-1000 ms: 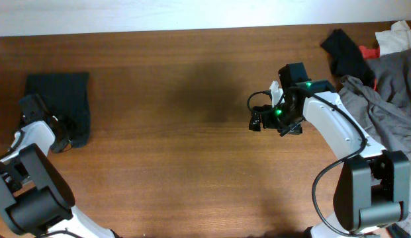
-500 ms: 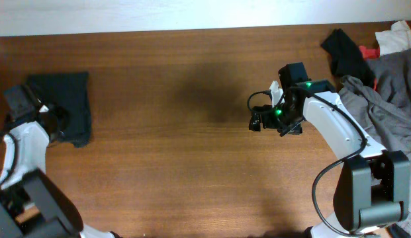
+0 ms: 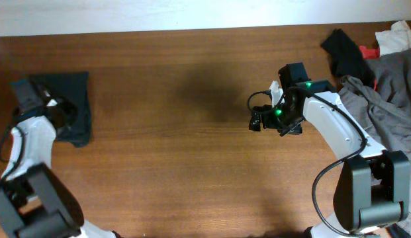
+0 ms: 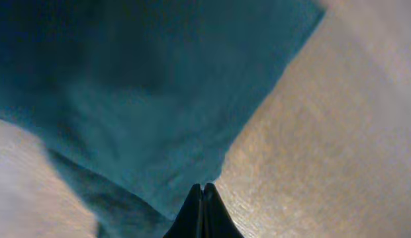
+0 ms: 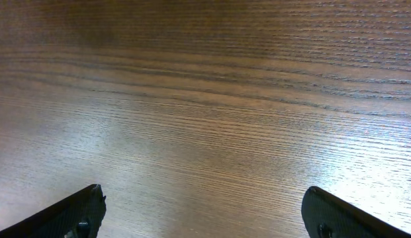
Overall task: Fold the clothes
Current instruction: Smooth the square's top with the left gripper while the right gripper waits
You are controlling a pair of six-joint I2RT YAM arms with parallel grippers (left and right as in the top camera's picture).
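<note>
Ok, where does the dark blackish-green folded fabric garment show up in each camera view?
Overhead: the dark blackish-green folded fabric garment lies at the far left of the picture.
Left wrist: it fills the upper left, just beyond the shut left gripper.
Right wrist: not in it.
Shared landmark: the brown wooden table shows in all three.

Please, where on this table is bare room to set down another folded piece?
The wide bare table between the dark folded garment at the left and the right arm's open fingers is free, also the near strip between the arms. The far right corner is crowded: the grey garment, black cloth, red scrap and white cloth lie together there.
</note>
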